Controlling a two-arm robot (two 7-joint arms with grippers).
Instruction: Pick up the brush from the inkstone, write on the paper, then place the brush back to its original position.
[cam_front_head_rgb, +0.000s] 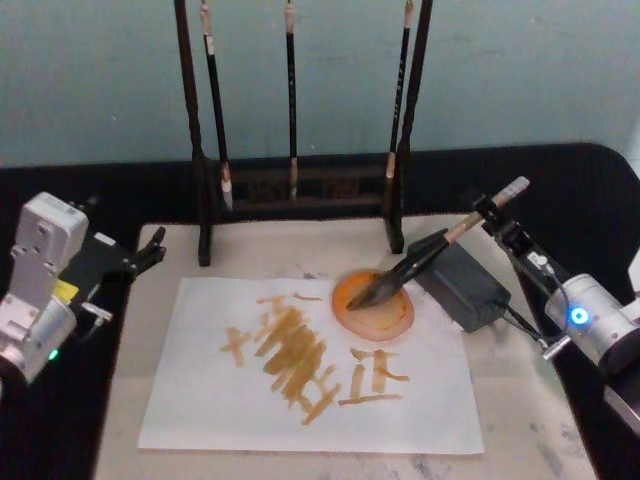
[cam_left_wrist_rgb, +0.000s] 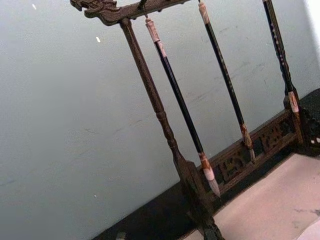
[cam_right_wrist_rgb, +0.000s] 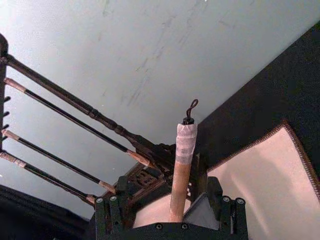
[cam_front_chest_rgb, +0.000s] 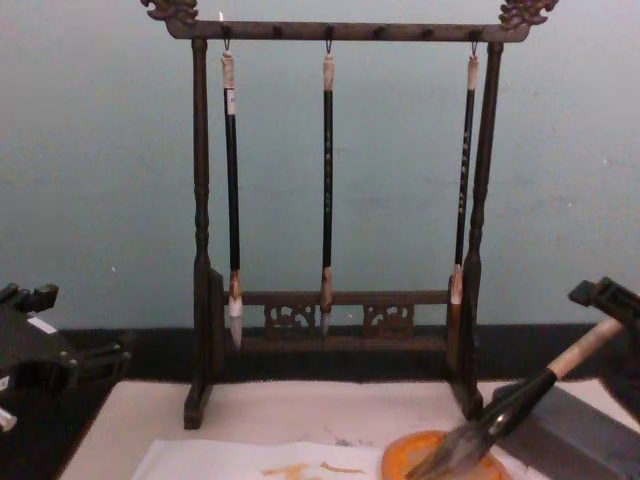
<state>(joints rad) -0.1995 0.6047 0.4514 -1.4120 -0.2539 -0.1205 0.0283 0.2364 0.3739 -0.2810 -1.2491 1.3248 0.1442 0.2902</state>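
Observation:
The brush (cam_front_head_rgb: 440, 245) lies slanted: its dark tuft rests in an orange dish (cam_front_head_rgb: 350, 318) and its pale handle leans over the dark grey inkstone (cam_front_head_rgb: 465, 285), with the cord end up and to the right. In the chest view the brush (cam_front_chest_rgb: 520, 400) slopes the same way. My right gripper (cam_front_head_rgb: 497, 214) is open around the upper handle. In the right wrist view the handle (cam_right_wrist_rgb: 178, 180) stands between the fingers (cam_right_wrist_rgb: 109, 215) with a gap on each side. The paper (cam_front_head_rgb: 200, 400), marked with orange strokes, lies in front of the dish. My left gripper (cam_front_head_rgb: 140, 255) is parked at the table's left edge.
A dark wooden rack (cam_front_head_rgb: 195, 150) with three thin black-handled brushes (cam_front_chest_rgb: 327, 180) hanging from it stands at the back of the cream mat (cam_front_head_rgb: 520, 420). The rack's right post (cam_front_head_rgb: 405, 130) is close behind the dish. Black table surface surrounds the mat.

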